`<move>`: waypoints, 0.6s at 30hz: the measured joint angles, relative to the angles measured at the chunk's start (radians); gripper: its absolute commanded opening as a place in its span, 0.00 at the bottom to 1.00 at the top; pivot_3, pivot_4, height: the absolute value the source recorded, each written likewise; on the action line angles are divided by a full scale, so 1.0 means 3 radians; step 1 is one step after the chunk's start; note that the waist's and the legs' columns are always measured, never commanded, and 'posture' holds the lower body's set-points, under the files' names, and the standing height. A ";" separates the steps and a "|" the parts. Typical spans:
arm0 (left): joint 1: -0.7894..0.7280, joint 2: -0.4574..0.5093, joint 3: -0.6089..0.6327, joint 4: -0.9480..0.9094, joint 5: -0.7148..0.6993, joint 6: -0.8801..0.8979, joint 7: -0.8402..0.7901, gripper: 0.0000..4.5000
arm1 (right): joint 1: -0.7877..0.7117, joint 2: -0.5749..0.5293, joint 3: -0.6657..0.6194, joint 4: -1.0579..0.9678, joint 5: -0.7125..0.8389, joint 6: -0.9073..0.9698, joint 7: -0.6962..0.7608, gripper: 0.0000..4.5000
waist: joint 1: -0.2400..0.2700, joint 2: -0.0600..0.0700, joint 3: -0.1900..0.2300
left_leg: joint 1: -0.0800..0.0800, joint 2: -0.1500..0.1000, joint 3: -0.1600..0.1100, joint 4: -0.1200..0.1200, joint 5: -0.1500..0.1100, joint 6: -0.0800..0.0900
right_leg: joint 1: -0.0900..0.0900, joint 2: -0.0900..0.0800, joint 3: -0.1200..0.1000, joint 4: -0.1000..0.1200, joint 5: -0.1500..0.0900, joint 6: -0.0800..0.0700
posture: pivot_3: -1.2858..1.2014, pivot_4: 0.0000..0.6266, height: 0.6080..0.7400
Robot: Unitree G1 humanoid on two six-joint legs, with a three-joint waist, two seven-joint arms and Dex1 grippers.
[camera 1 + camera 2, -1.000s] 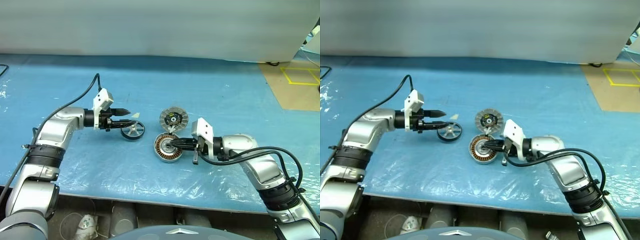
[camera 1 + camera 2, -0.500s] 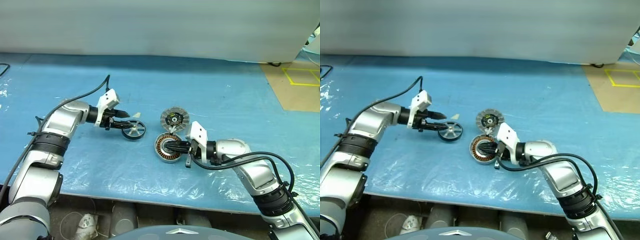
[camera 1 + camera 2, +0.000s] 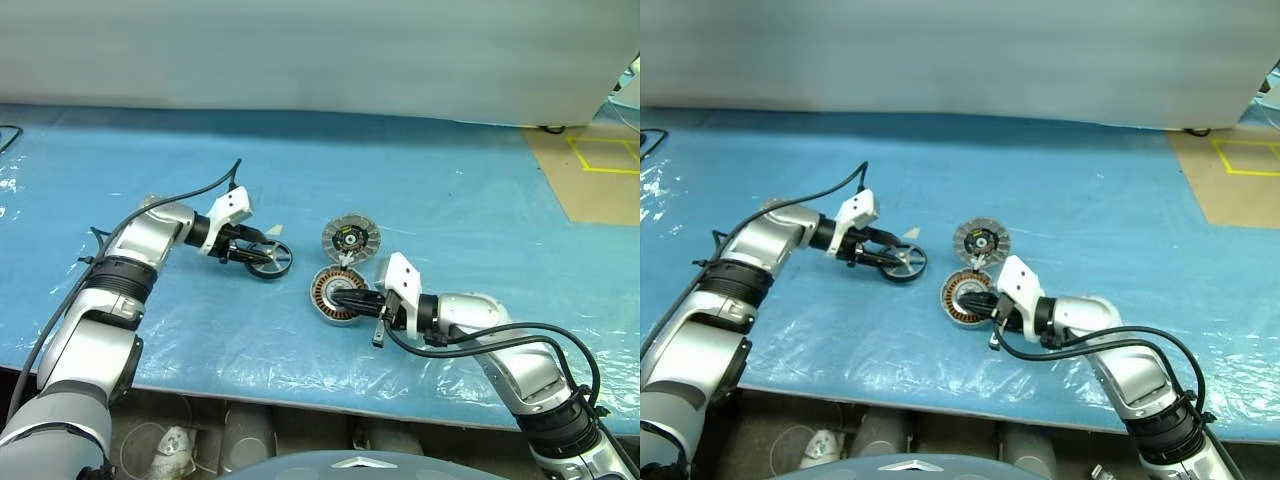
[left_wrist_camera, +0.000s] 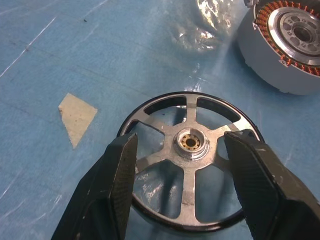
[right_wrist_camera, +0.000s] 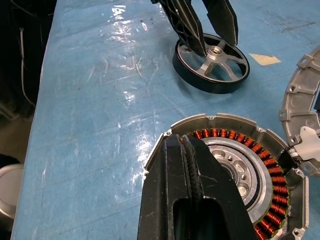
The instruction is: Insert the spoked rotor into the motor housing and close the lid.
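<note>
A: Where do I find the task parts on the desk?

B: I read them from the head camera. The spoked rotor lies flat on the blue plastic sheet, left of centre. The motor housing sits at about four o'clock from the rotor, apart from it, with its copper windings facing up. The lid lies open at roughly one o'clock from the housing, joined to its edge, segmented face and dark centre upward.

A: And the left arm?

B: I see the left gripper reaching in from the rotor's nine o'clock side. Its fingers stand apart, one on each side of the hub, over the rotor's rim. In the left wrist view they straddle the spokes; I cannot tell whether either finger touches the ring. A small pale scrap of tape lies on the sheet just beside the rotor.

A: The right arm?

B: I have the right gripper coming from the housing's three o'clock side. Its fingers are pressed together, holding nothing, with the tips over the housing's silver centre and inner windings. Whether the tips rest on the metal I cannot tell.
</note>
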 measured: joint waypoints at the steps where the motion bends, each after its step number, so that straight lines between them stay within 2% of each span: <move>1: -0.0008 -0.0013 0.0000 0.0030 0.0018 -0.0038 -0.0005 0.64 | 0.0015 0.0000 -0.0007 -0.0019 0.0000 0.0010 -0.0033 0.00 | 0.0000 0.0000 0.0000 | 0.0000 0.0000 0.0000 -0.0001 0.0000 0.0000 | 0.0000 0.0000 0.0000 0.0000 0.0001 0.0001 | 0.52 0.24 1.00; 18: -0.0113 -0.0131 -0.0093 0.0141 0.0246 -0.0264 -0.0112 0.64 | 0.0123 -0.0059 -0.0049 -0.0159 0.0001 0.0099 -0.0283 0.00 | 0.0006 0.0000 0.0000 | 0.0002 -0.0001 -0.0002 -0.0003 0.0000 0.0000 | 0.0002 0.0000 0.0000 -0.0001 0.0003 0.0005 | 0.52 0.24 1.00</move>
